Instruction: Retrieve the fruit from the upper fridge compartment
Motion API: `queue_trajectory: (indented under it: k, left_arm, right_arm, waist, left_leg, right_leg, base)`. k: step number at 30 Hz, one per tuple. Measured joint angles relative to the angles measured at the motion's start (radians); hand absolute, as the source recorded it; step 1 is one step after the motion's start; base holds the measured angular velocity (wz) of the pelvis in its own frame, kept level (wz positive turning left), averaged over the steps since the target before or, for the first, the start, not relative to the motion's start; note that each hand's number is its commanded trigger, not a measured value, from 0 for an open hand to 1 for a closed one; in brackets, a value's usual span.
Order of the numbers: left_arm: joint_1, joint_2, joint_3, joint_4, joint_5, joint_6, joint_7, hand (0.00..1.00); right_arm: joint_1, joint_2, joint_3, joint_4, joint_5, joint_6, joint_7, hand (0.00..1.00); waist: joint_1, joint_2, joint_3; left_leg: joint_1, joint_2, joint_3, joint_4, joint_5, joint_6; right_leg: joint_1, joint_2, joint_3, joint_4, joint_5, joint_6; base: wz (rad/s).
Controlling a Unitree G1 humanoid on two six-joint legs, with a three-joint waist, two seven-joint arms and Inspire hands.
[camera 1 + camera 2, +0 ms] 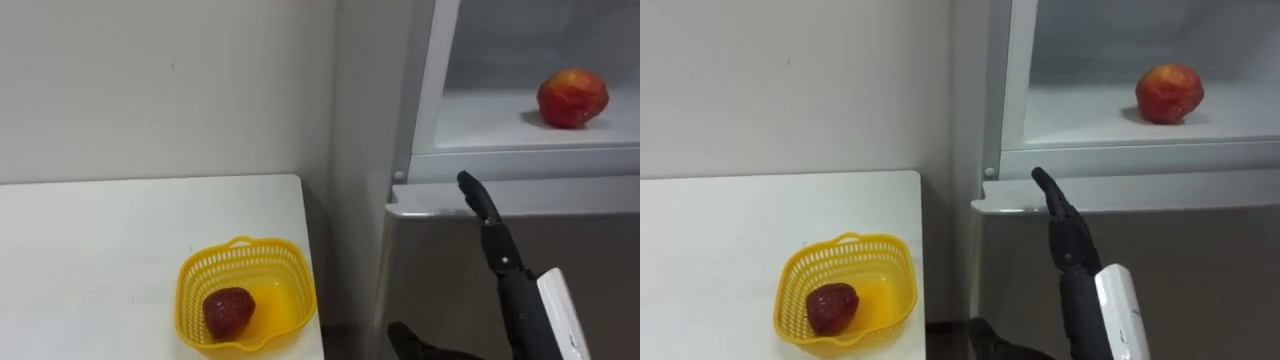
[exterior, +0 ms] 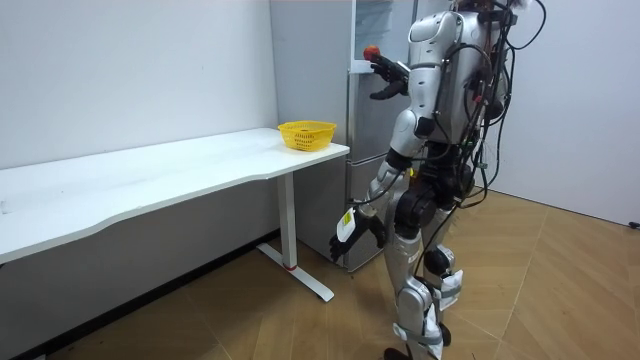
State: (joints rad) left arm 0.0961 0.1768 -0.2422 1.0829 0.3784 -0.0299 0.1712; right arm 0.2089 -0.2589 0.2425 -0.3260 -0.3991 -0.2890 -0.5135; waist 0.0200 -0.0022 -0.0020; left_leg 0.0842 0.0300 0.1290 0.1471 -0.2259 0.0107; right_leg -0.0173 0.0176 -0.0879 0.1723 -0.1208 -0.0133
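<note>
Although the upper fridge [image 1: 430, 80] stands open, the apple [image 1: 572, 98] lies untouched on its white shelf [image 1: 490, 125], toward the right and back from the front edge. The right hand [image 1: 500, 245] is raised and holds nothing. Its fingers [image 1: 478, 200] are straight and close together, with the tips level with the grey ledge [image 1: 560, 165] under the shelf, low and left of the apple. A dark shape beneath is probably its thumb, though that is hard to make out. The left hand [image 2: 352, 230] hangs beside the thigh. On the surface [image 1: 100, 260] to the left sits a yellow basket [image 1: 190, 290] with a strawberry [image 1: 228, 312] in it.

The main risk, as I judge it, is the ledge: a reach pushed forward at this height would strike it. Straight fingers meeting a round apple could also send it rolling deeper or off the shelf, so the hand should rise and spread first.
</note>
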Motion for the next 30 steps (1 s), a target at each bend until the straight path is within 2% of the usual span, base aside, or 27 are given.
queue_trajectory:
  k: [3, 7, 14, 16, 17, 20, 23, 26, 30]
  left_arm:
    - [0.001, 0.005, -0.012, 0.012, -0.028, -0.001, 0.01, 0.0]
    - [0.011, 0.012, -0.019, 0.022, -0.045, -0.001, 0.019, 0.0]
    - [0.023, 0.025, -0.052, 0.037, -0.074, -0.006, 0.041, 0.0]
    - [0.032, 0.025, -0.051, 0.036, -0.07, -0.006, 0.041, 0.0]
    - [0.033, 0.025, -0.045, 0.036, -0.066, -0.005, 0.041, 0.0]
    - [0.036, 0.025, -0.024, 0.033, -0.052, -0.001, 0.032, 0.0]
    - [0.053, 0.027, 0.012, 0.015, -0.052, 0.016, 0.024, 0.0]
    - [0.056, 0.029, 0.034, 0.002, -0.031, 0.027, 0.012, 0.0]
    - [0.048, 0.035, 0.036, -0.006, -0.014, 0.03, -0.009, 0.0]
  right_arm:
    - [-0.004, 0.0, -0.001, 0.0, 0.006, 0.002, -0.031, 0.0]
    - [-0.036, 0.0, -0.014, 0.0, 0.004, 0.003, -0.087, 0.0]
    - [-0.08, 0.0, -0.055, 0.0, 0.007, -0.006, -0.2, 0.0]
    - [-0.092, 0.0, -0.073, 0.001, 0.006, -0.006, -0.21, 0.0]
    - [-0.099, -0.001, -0.089, 0.002, 0.011, -0.006, -0.213, 0.0]
    - [-0.135, -0.005, -0.154, 0.003, 0.038, -0.005, -0.218, 0.0]
    - [-0.185, -0.025, -0.218, 0.007, 0.059, -0.001, -0.245, 0.0]
    - [-0.246, -0.027, -0.274, 0.055, 0.063, 0.008, -0.26, 0.0]
    - [-0.308, -0.03, -0.318, 0.142, 0.075, 0.03, -0.255, 0.0]
  waist:
    - [-0.001, -0.003, 0.0013]
    - [-0.021, -0.013, 0.0022]
    - [-0.024, -0.028, -0.0024]
    - [-0.022, -0.031, 0.0006]
    - [-0.019, -0.032, 0.0053]
    - [-0.019, -0.035, 0.0073]
    - [-0.023, -0.04, 0.0046]
    - [-0.042, -0.052, 0.0011]
    - [-0.052, -0.06, 0.0017]
  left_leg:
    - [0.0, 0.0, 0.0, 0.0, 0.0, 0.0]
    - [-0.001, 0.0, 0.0, 0.0, 0.0, 0.0]
    - [0.001, 0.0, -0.001, 0.003, 0.0, 0.0]
    - [0.006, 0.0, 0.0, 0.003, 0.0, 0.0]
    - [0.01, 0.001, -0.001, 0.003, 0.0, 0.0]
    - [0.011, 0.001, -0.001, -0.005, 0.0, 0.0]
    - [0.007, 0.002, -0.003, -0.006, 0.0, 0.0]
    - [-0.002, 0.002, -0.015, 0.001, 0.0, 0.0]
    - [-0.003, 0.002, -0.024, 0.006, 0.0, 0.0]
  right_leg:
    - [-0.001, 0.0, 0.0, 0.002, 0.0, 0.0]
    - [-0.001, 0.001, 0.0, 0.002, 0.0, 0.0]
    - [0.005, 0.0, -0.001, -0.002, 0.0, 0.0]
    - [0.009, 0.0, -0.003, -0.002, 0.0, 0.0]
    - [0.013, 0.001, -0.004, -0.002, 0.0, 0.0]
    - [0.011, 0.001, -0.006, -0.003, 0.0, 0.0]
    - [0.006, 0.002, -0.008, -0.002, 0.0, 0.0]
    - [0.007, 0.0, -0.023, -0.002, 0.0, 0.0]
    - [0.01, -0.002, -0.037, -0.002, 0.0, 0.0]
  base:
    - [-0.02]
    - [0.0]
    - [0.0]
    - [0.0]
    - [0.0]
    - [0.0]
    - [0.0]
    - [0.13]
    - [0.07]
